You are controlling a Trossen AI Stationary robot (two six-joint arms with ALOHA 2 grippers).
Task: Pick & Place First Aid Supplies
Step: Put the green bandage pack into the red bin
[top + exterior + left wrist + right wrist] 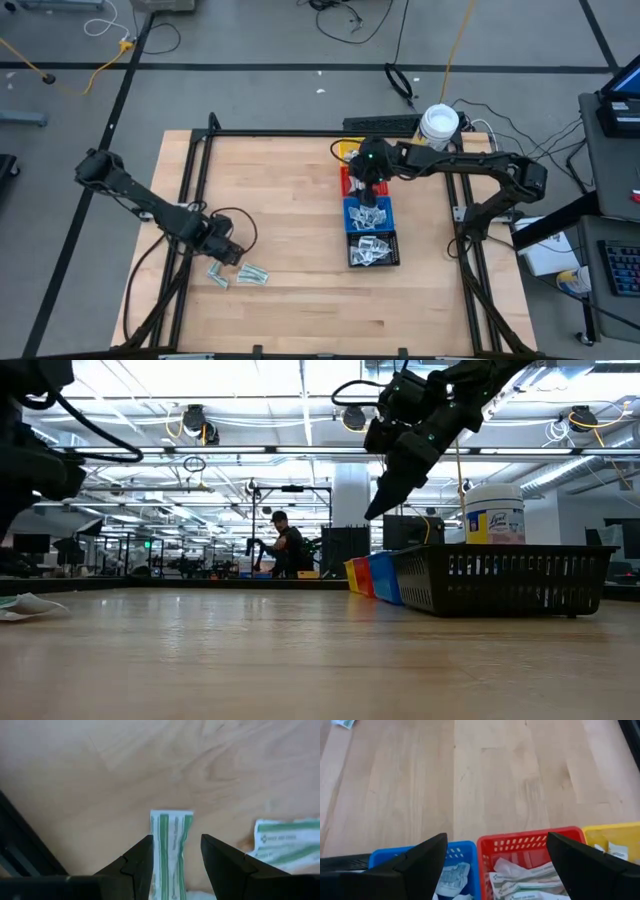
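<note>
My left gripper [228,252] hangs open above the table near its front left, fingers pointing down. Below it a pale green striped packet [171,840] lies flat on the wood, showing between the fingers [142,862] in the left wrist view. Two more green packets [285,845] lie beside it [252,273]. My right gripper [496,836] is open and holds nothing, slanting down over the red bin [530,842] and the blue bin [462,852]. Both bins hold packets. The black bin [373,247] also holds several.
Four bins stand in a row right of centre: yellow [347,150] farthest, then red, blue and black nearest. A white jar with a yellow label [439,124] stands behind them at the far right. A black frame [190,200] edges the table. Bare wood lies between the arms.
</note>
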